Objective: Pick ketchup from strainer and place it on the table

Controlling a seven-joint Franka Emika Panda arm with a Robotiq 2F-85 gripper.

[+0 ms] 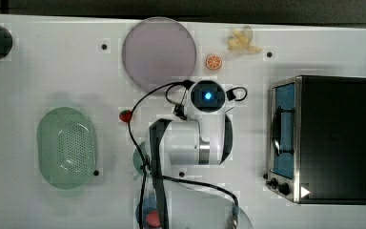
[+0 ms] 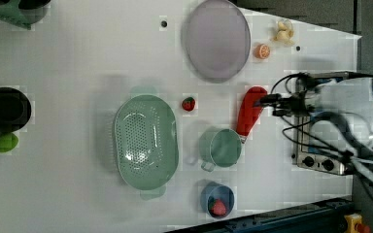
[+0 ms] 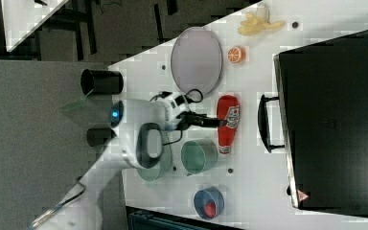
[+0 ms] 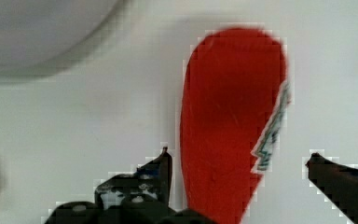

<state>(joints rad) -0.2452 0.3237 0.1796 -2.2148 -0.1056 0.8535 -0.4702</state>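
1. Ketchup (image 3: pixel 228 123) lies flat on the table (image 1: pixel 52 62), outside the strainer (image 2: pixel 145 141). In the left view it sits to the right of the strainer, between the grey-lilac plate (image 2: pixel 216 39) and the round green cup (image 2: pixel 221 148), cap end just beside the cup's rim.
2. Right view – white label faces up on the bottle; whitish cap points toward the right view's bottom, wide red base toward the plate.
3. Gripper (image 4: pixel 240 163) – fingers spread wide, one on each side of the bottle in the wrist view. A visible gap of white table shows between the red body and the finger (image 4: pixel 335 175) on the label side; the other finger (image 4: pixel 161 170) is close alongside, contact not discernible. Nothing is clamped.
4. Strainer floor is bare – perforations all visible in the top view and left view.
5. One strawberry (image 2: pixel 188 103) lies on the table between strainer and bottle; another (image 2: pixel 217 207) sits in a blue bowl (image 2: pixel 209 194) near the left view's bottom edge.
6. Orange slice (image 1: pixel 213 61) and bananas (image 1: pixel 242 42) lie beside the plate; the black toaster oven (image 1: pixel 333 138) stands at the top view's right.
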